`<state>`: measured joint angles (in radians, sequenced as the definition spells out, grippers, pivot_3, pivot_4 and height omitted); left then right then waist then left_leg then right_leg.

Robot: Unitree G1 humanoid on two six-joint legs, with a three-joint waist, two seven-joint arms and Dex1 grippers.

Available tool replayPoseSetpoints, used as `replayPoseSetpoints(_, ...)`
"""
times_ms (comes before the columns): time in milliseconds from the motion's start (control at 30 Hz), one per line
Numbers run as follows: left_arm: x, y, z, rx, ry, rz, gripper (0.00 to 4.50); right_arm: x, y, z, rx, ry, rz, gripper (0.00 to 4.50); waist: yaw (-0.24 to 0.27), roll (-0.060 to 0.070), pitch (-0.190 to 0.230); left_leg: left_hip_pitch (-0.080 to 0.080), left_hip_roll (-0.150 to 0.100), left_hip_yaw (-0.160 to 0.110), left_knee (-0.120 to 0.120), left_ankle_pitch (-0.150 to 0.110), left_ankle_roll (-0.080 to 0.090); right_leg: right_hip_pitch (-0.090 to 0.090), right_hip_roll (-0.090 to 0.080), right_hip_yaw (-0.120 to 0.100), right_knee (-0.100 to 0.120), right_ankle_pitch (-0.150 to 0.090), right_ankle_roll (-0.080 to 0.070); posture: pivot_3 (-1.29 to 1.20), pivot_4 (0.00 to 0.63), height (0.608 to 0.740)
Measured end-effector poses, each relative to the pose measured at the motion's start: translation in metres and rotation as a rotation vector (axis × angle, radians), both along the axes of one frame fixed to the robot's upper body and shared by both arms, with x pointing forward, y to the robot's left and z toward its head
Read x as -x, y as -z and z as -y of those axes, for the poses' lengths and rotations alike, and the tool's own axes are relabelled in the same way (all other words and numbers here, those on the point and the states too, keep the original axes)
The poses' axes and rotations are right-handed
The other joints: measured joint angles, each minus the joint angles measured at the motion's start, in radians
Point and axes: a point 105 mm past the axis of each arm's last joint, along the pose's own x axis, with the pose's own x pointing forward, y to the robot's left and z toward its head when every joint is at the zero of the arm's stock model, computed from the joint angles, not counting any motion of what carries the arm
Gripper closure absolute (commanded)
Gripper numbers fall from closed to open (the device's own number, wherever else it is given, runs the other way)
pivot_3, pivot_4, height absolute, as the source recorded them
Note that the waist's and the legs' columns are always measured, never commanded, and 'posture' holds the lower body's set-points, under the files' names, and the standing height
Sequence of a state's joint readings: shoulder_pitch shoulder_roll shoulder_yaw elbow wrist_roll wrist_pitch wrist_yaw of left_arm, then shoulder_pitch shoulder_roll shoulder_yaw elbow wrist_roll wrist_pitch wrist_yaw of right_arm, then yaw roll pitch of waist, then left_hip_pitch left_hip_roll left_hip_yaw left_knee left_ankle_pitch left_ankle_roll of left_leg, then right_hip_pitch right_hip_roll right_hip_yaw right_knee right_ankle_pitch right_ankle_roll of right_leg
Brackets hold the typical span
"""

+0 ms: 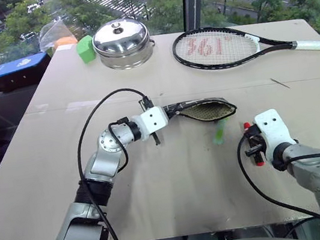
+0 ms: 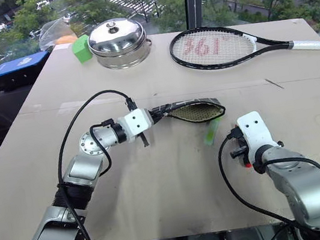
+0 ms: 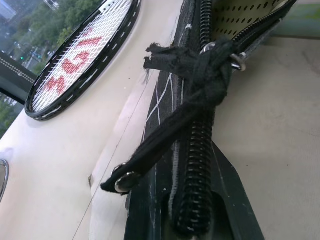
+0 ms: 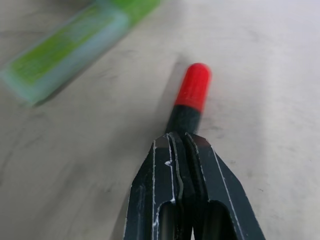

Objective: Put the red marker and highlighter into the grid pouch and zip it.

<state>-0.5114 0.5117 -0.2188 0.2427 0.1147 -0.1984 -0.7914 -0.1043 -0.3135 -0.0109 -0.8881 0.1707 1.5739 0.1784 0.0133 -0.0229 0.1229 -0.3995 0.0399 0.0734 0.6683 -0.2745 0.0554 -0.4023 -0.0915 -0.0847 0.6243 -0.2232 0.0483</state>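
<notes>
The left end effector (image 1: 168,112) is pressed together on the near end of the grid pouch (image 1: 207,110), pinching it beside the zipper; the left wrist view shows the black fingers (image 3: 165,220) clamped on the fabric next to the zipper teeth, with the pull cord (image 3: 195,85) knotted just ahead. The pouch is held off the worktop (image 1: 174,172) near its middle, its mouth gaping and the pale lining showing. The right end effector (image 4: 180,142) is pressed together on the red marker (image 4: 192,92), pinching its black barrel so the red cap juts out past the fingertips. From the head camera that marker (image 1: 247,127) sits at about four o'clock from the pouch, low over the worktop. The highlighter (image 1: 219,131) lies flat on the worktop between the pouch and the marker, just below the pouch's open end. A tennis racket (image 1: 221,47) lies toward one o'clock, a lidded steel pot (image 1: 122,42) toward eleven o'clock with a green cube (image 1: 85,48) beside it.
</notes>
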Motion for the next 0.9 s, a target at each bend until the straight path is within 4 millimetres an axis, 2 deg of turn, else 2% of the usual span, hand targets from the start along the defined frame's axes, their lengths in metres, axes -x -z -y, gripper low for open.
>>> replayPoseSetpoints(33, 0.0, 0.0, 0.0, 0.001, -0.002, -0.003, 4.5, -0.002, 0.0, 0.0, -0.04, 0.016, -0.004, 3.68, 0.0, 0.0, 0.0, 0.0, 0.0, 0.0, 0.0, 0.0, 0.0, 0.0, 0.0, 0.0, 0.0, 0.0, 0.0, 0.0, 0.15, 0.74)
replayPoseSetpoints(133, 0.001, -0.001, 0.003, 0.006, 0.003, -0.003, 4.5, -0.002, 0.008, -0.003, -0.11, 0.042, -0.058, 2.35, 0.0, 0.002, 0.002, 0.0, 0.0, 0.0, 0.0, 0.0, 0.0, 0.0, 0.0, 0.0, 0.0, 0.0, 0.0, 0.0, 0.15, 0.74)
replayPoseSetpoints(233, 0.001, -0.002, 0.004, 0.007, 0.002, -0.003, 4.5, 0.001, 0.008, -0.007, -0.166, 0.044, -0.059, 1.07, 0.0, 0.004, 0.003, -0.001, 0.0, 0.0, 0.0, 0.0, 0.0, -0.001, 0.0, 0.0, 0.0, 0.0, 0.0, 0.0, 0.15, 0.74)
replayPoseSetpoints(367, 0.001, -0.004, 0.005, 0.009, 0.001, -0.001, 4.5, 0.009, 0.013, -0.009, -0.114, 0.03, -0.069, 1.07, 0.0, 0.004, 0.003, -0.001, 0.0, 0.0, 0.0, 0.0, 0.0, -0.001, 0.0, 0.0, 0.0, 0.0, 0.0, 0.0, 0.15, 0.74)
replayPoseSetpoints(500, 0.003, -0.005, 0.011, 0.012, 0.012, -0.004, 4.5, 0.013, 0.019, -0.013, -0.074, 0.033, -0.076, 2.39, 0.0, 0.004, 0.003, -0.001, 0.0, 0.0, 0.0, 0.0, 0.0, -0.001, 0.0, 0.0, 0.0, 0.0, 0.0, 0.0, 0.15, 0.74)
replayPoseSetpoints(633, 0.004, -0.006, 0.012, 0.011, 0.02, 0.004, 4.5, 0.015, 0.019, -0.013, -0.081, 0.038, -0.073, 4.17, 0.002, 0.003, 0.002, -0.001, 0.0, 0.0, 0.0, 0.0, 0.0, 0.0, -0.001, 0.0, -0.001, 0.0, 0.0, 0.0, 0.15, 0.74)
replayPoseSetpoints(667, 0.004, -0.007, 0.013, 0.011, 0.021, 0.006, 4.5, 0.016, 0.018, -0.013, -0.082, 0.038, -0.07, 4.29, 0.002, 0.003, 0.002, -0.001, -0.001, 0.0, 0.0, 0.0, 0.0, 0.0, -0.001, 0.0, -0.001, 0.0, 0.0, 0.0, 0.15, 0.74)
replayPoseSetpoints(767, 0.004, -0.008, 0.013, 0.011, 0.022, 0.007, 4.5, 0.017, 0.016, -0.008, -0.074, 0.022, -0.073, 4.29, 0.004, 0.003, 0.003, -0.001, -0.001, 0.0, 0.0, 0.0, 0.001, 0.0, -0.002, 0.0, -0.001, 0.0, 0.0, 0.0, 0.15, 0.74)
replayPoseSetpoints(900, 0.004, -0.006, 0.012, 0.011, 0.017, -0.002, 4.5, 0.023, 0.0, 0.008, -0.022, -0.104, -0.072, 4.29, 0.0, 0.007, 0.005, -0.002, -0.002, 0.0, 0.001, -0.001, 0.001, 0.0, -0.002, 0.001, -0.002, 0.0, 0.0, 0.0, 0.15, 0.74)
